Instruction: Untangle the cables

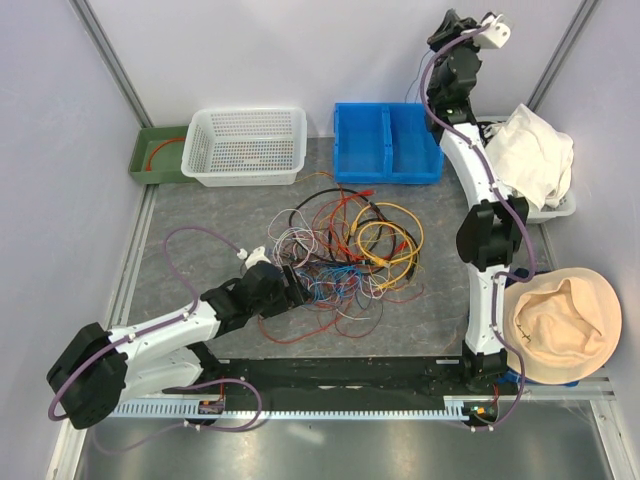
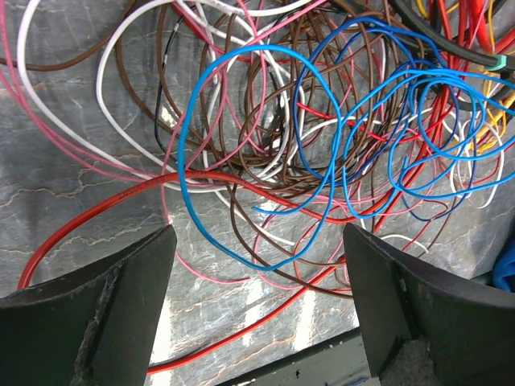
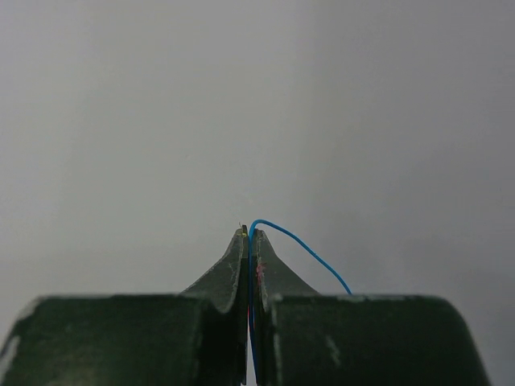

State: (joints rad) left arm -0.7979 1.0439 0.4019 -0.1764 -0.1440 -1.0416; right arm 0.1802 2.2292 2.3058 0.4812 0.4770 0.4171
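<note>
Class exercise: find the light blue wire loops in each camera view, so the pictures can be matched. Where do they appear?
Top external: light blue wire loops low in the cable pile, right of the left pincer.
Left wrist: centre and right, above the open pincer.
Right wrist: not in view.
Shared landmark: red cable.

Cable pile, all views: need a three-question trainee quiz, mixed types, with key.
1. True or false: the left gripper is shut on a red cable.
2. What does the right gripper pinch? A) thin blue wire B) white cloth C) nothing
3. Fill in: the orange cable apart from the cables lies in the ___ tray.

Key: 1 false, it is open above the pile. 2 A. 3 green.
</note>
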